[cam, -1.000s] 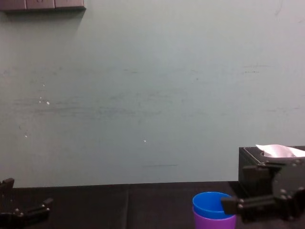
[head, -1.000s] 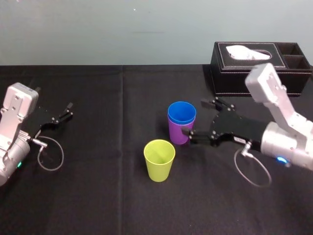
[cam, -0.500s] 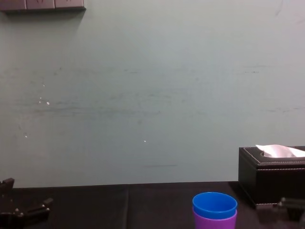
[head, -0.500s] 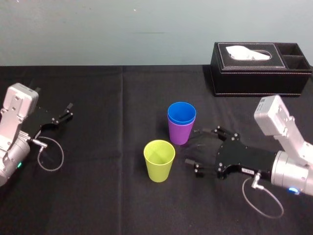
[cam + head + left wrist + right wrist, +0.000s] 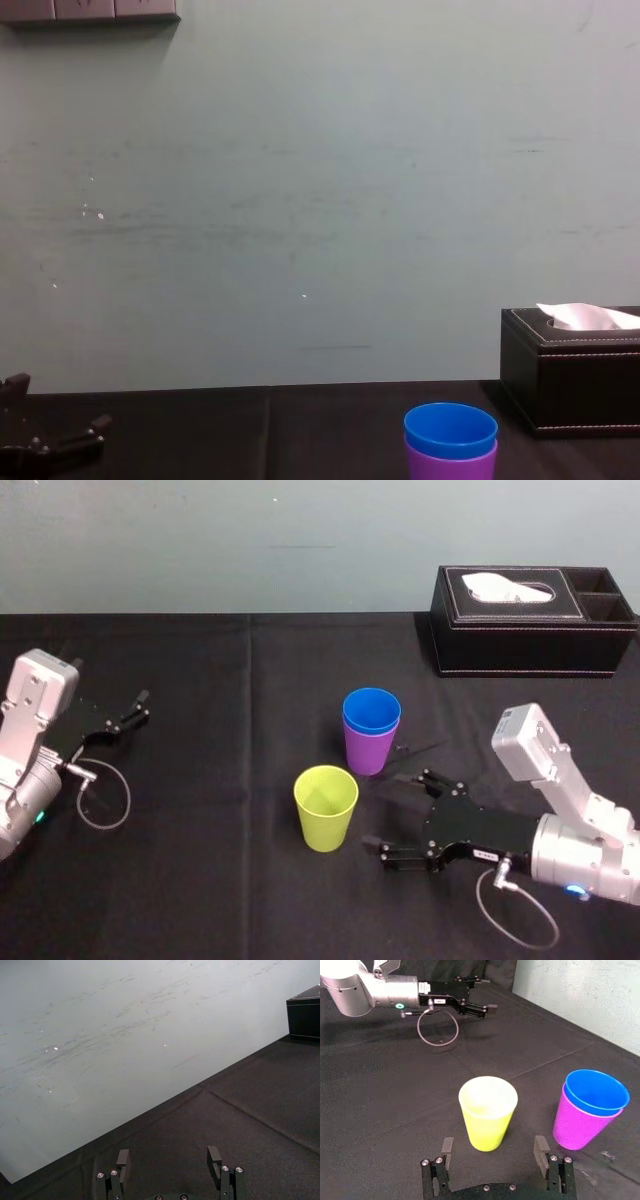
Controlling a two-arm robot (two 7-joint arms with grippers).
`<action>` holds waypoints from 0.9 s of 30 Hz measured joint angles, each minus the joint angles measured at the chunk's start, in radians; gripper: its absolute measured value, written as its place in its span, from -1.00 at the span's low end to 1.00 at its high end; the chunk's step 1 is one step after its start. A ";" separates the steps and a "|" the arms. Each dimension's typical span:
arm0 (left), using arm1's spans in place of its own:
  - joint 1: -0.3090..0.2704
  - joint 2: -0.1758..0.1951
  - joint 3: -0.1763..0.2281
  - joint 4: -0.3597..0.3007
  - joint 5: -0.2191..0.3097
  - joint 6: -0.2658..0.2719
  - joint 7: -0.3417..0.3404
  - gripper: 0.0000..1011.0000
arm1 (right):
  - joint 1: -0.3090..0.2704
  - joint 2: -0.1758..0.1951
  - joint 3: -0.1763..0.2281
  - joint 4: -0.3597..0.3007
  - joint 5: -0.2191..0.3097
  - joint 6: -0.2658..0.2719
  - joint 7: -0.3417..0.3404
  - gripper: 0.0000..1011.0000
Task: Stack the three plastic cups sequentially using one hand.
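Note:
The blue cup [image 5: 371,711] sits nested inside the purple cup [image 5: 368,753] near the table's middle. The yellow-green cup [image 5: 325,808] stands alone, upright, a little nearer to me and to the left of that stack. My right gripper [image 5: 393,811] hovers low just right of the yellow-green cup, open, its fingers pointing at the cup with nothing between them. In the right wrist view the yellow-green cup [image 5: 487,1110] stands just ahead of the open right gripper [image 5: 493,1148], with the blue cup [image 5: 596,1091] and purple cup [image 5: 575,1126] off to one side. My left gripper [image 5: 125,716] rests open at the far left.
A black tissue box [image 5: 532,620] stands at the back right, also seen in the chest view [image 5: 575,370]. A black cloth [image 5: 220,880] covers the table. The left gripper [image 5: 486,994] shows far off in the right wrist view. A cable loop [image 5: 105,800] hangs by the left arm.
My right gripper has drawn back from the purple and blue stack and moved nearer to me and lower, ending beside the yellow-green cup. The cups and left arm stayed put.

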 joint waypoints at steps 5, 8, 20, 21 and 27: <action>0.000 0.000 0.000 0.000 0.000 0.000 0.000 1.00 | 0.023 -0.018 -0.025 0.028 -0.006 0.002 0.010 0.98; 0.000 0.000 0.000 0.000 0.000 0.000 0.000 1.00 | 0.036 -0.026 -0.038 0.041 -0.010 0.004 0.014 0.98; 0.000 0.000 0.000 0.000 0.000 0.000 0.000 1.00 | 0.091 -0.070 -0.078 0.102 -0.023 0.009 0.025 0.98; 0.000 0.000 0.000 0.000 0.000 0.000 0.000 1.00 | 0.100 -0.076 -0.083 0.110 -0.023 0.009 0.027 0.98; 0.000 0.000 0.000 0.000 0.000 0.000 0.000 1.00 | 0.129 -0.097 -0.101 0.139 -0.027 0.010 0.034 0.98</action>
